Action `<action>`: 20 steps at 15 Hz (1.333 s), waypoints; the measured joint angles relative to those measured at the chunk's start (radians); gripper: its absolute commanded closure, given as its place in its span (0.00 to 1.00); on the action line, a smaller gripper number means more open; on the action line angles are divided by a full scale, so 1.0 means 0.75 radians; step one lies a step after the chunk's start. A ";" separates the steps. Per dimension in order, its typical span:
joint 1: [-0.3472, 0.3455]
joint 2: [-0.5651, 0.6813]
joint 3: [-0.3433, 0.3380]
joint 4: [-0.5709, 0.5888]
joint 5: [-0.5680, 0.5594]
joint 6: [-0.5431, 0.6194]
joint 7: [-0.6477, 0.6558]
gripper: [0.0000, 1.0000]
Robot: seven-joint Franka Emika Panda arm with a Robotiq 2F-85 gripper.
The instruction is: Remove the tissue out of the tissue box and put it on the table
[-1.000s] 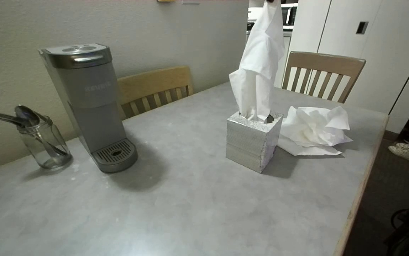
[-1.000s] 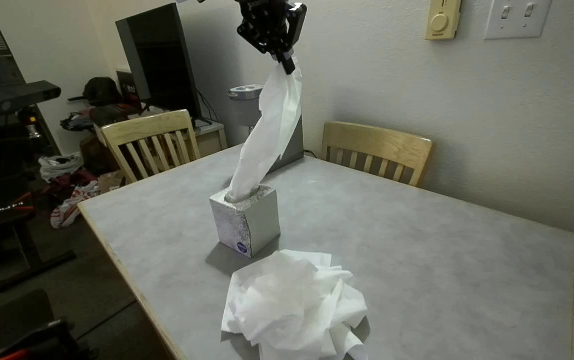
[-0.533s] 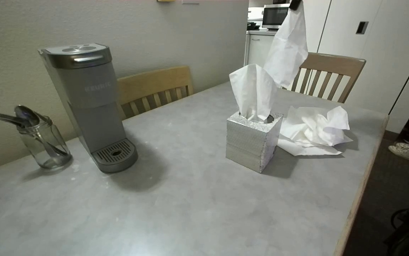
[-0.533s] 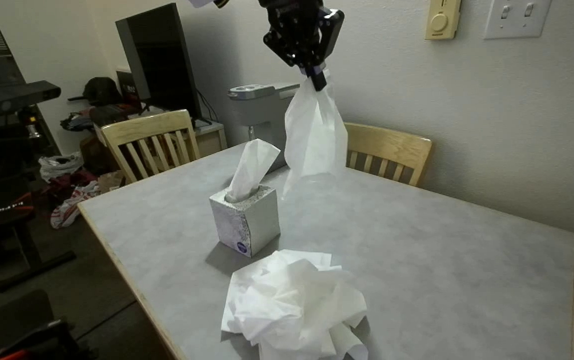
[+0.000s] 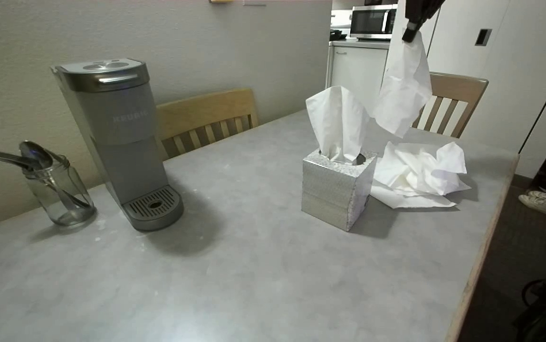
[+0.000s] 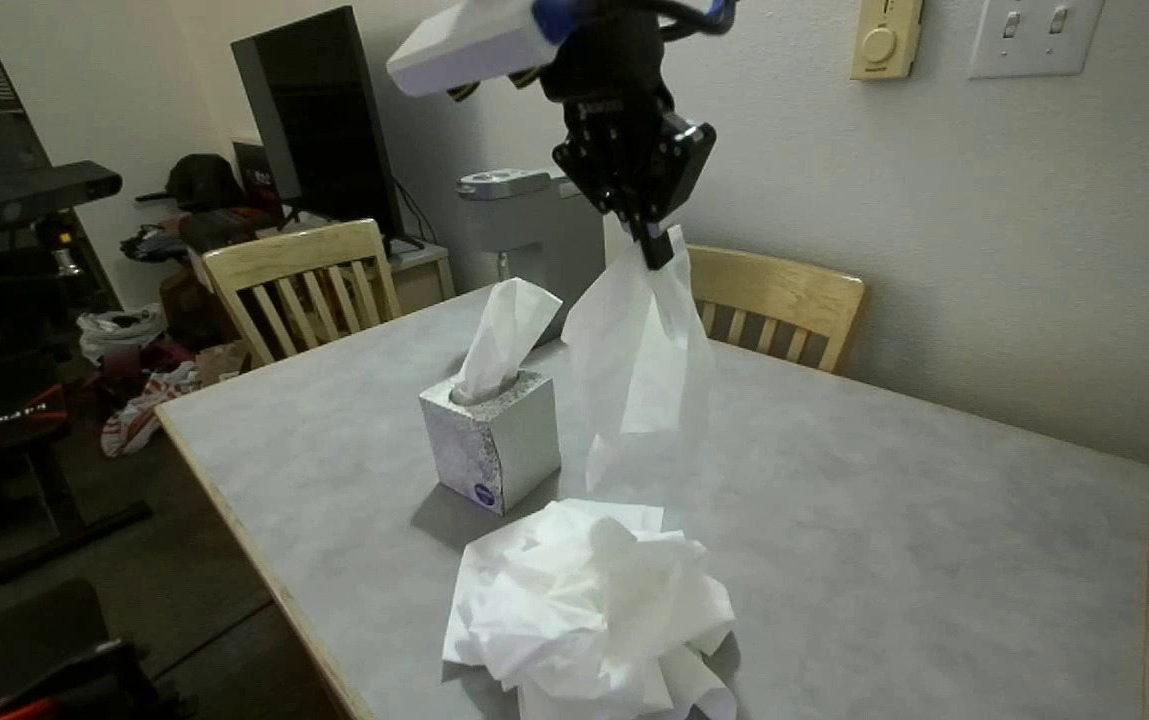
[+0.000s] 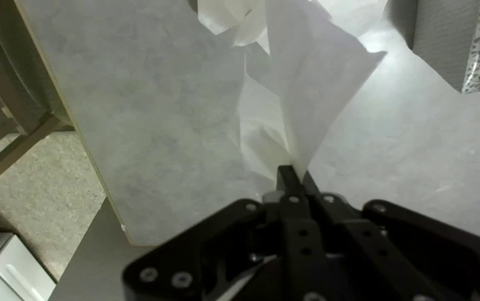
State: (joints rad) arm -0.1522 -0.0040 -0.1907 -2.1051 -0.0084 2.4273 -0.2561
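My gripper [image 6: 658,258] is shut on the tissue [image 6: 634,350], a thin white sheet that hangs down beside the tissue box [image 6: 529,440]. In an exterior view the gripper [image 5: 411,36] and tissue [image 5: 403,95] are behind and right of the box [image 5: 327,192]. In the wrist view the tissue [image 7: 315,83] runs from between the fingertips [image 7: 288,173]. The sheet is free of the box and above the table [image 6: 884,500]. Whether its lower edge touches anything is unclear. A fresh white sheet [image 5: 339,121] stands up from the box's top opening.
A heap of crumpled white tissues [image 6: 594,610] lies near the box, also in an exterior view [image 5: 420,173]. A tall grey coffee maker [image 5: 125,137] and a glass jar with cutlery [image 5: 63,190] stand by the wall. Wooden chairs [image 6: 764,300] stand around the table.
The tissue has come out of the box opening and now hangs from my gripper. The gripper has moved away from the box and then lower. Another sheet now stands in the box opening.
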 measured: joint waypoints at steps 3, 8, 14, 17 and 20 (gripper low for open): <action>-0.012 0.057 -0.005 -0.082 -0.001 0.099 0.068 1.00; -0.042 0.203 -0.017 -0.160 -0.001 0.235 0.138 1.00; -0.059 0.364 -0.017 -0.170 -0.001 0.273 0.214 1.00; -0.063 0.437 -0.017 -0.170 0.000 0.273 0.256 1.00; -0.065 0.475 -0.017 -0.167 0.002 0.273 0.291 0.68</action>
State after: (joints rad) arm -0.2009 0.3522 -0.2037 -2.2306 -0.0068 2.6320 -0.0375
